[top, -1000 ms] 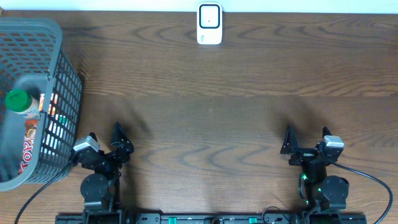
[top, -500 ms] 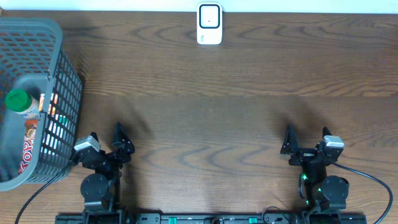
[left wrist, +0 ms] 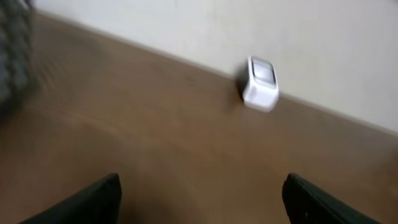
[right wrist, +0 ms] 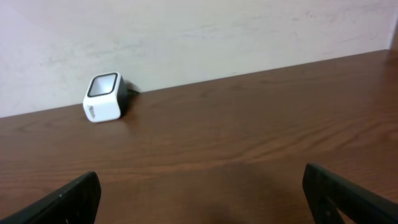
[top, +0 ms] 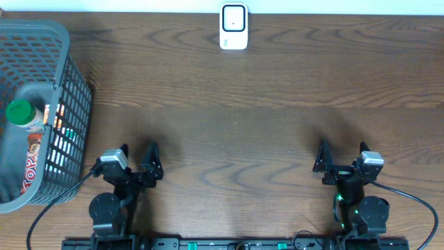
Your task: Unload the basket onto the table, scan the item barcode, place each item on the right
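Overhead: the green-capped bottle (top: 19, 112) stands in the basket (top: 69, 62) at the left. It is likely light, stiff and slick, so best pinched across the body. The left gripper (top: 137, 149) and right gripper (top: 341, 147) are raised at the near edge, both spread and empty.
Left wrist, blurred: fingers (left wrist: 93, 199) apart, apparently facing the far scanner (left wrist: 261, 83).
Right wrist: fingers spread wide, no bottle in view.

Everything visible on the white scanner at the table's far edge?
The barcode scanner is a small white plastic-looking box with rounded corners and a dark-rimmed window on its front face. It stands upright on the wooden table, midway along its far edge, near the wall, touching nothing else. Something dark, maybe a cable, shows behind it.
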